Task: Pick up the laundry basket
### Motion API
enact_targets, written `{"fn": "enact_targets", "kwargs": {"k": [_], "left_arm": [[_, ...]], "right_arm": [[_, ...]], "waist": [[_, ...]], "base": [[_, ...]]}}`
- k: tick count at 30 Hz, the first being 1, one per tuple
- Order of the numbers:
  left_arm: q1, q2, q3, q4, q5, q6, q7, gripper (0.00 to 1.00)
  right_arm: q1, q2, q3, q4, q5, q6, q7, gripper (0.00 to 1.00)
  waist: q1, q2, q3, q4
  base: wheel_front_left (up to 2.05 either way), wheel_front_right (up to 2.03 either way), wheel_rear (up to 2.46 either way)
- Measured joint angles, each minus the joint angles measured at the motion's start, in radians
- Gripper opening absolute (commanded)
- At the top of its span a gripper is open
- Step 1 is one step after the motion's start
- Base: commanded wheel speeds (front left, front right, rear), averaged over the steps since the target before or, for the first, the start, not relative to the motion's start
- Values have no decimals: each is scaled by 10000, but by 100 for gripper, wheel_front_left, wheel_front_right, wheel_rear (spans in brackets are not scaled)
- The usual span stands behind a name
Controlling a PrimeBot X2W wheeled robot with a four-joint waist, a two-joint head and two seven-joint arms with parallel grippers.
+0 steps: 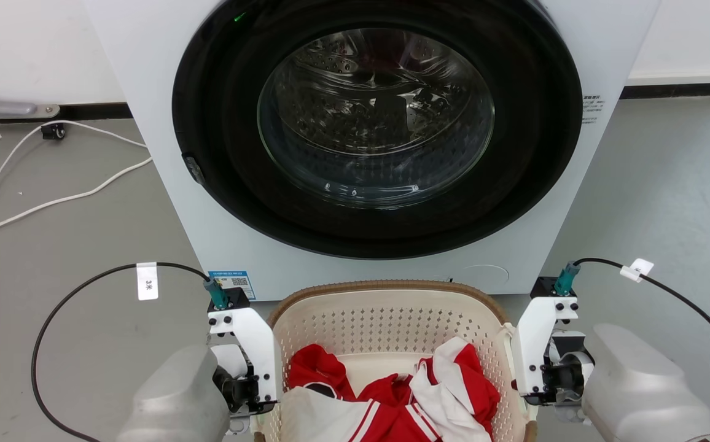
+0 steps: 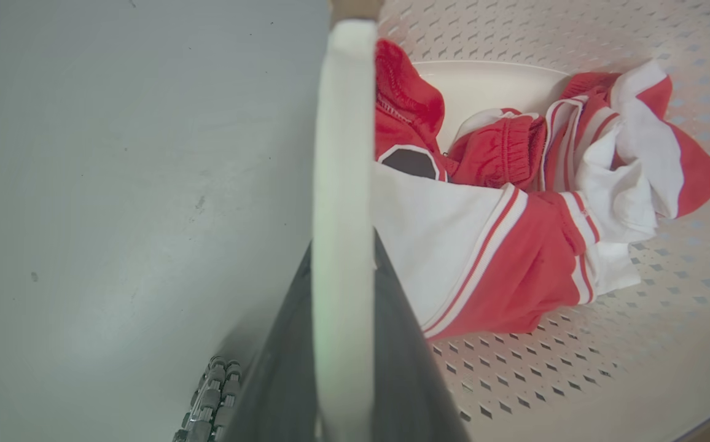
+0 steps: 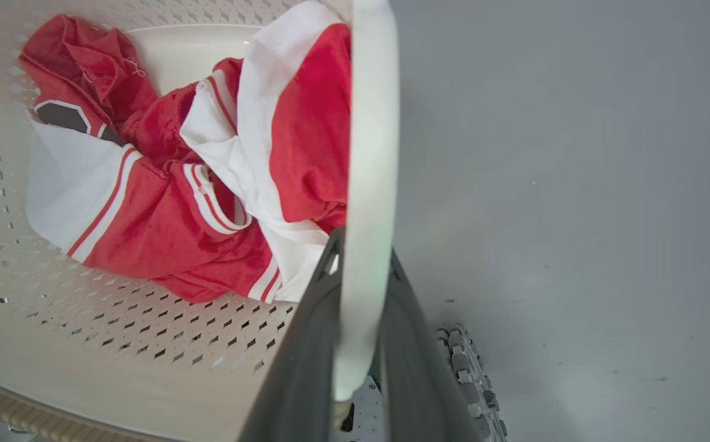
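Reaching low with left arm (image 1: 177,393) and right arm (image 1: 643,380), forearms angled inward. Pinching left gripper (image 2: 343,245) and right gripper (image 3: 364,245) tight on the laundry basket (image 1: 386,325) handles, one each side.

I'm in a laundry area. A front-loading washing machine (image 1: 376,116) stands far, on bare grey floor (image 1: 85,245), white cable (image 1: 85,195) trailing left.

**Basket flanked by both arms at the washer**

The laundry basket (image 1: 386,325) sits on the grey floor (image 1: 668,215) just in front of the washing machine (image 1: 146,73), whose round glass door (image 1: 376,116) is closed. Red-and-white clothes (image 1: 404,399) lie inside the basket. The left gripper (image 1: 247,368) sits against the basket's left edge and the right gripper (image 1: 539,368) against its right, with their fingers hidden. A white cable (image 1: 54,202) trails across the floor at left.
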Motion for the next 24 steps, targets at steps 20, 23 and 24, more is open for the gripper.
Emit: {"fn": "enact_targets", "kwargs": {"k": [20, 23, 24], "left_arm": [[64, -8, -63, 17, -136, 0, -115, 0], [72, -6, -69, 21, -176, 0, -117, 0], [77, -6, -58, 21, -196, 0, -119, 0]], "right_arm": [[10, 10, -224, 19, -105, -6, 213, 0], [14, 12, -270, 21, -146, -6, 230, 0], [17, 12, -299, 21, -151, -6, 265, 0]], "waist": [[0, 0, -26, 16], [1, 0, -27, 25], [0, 0, -29, 31]], "base": [[0, 0, 0], [0, 0, 0], [0, 0, 0]]}}
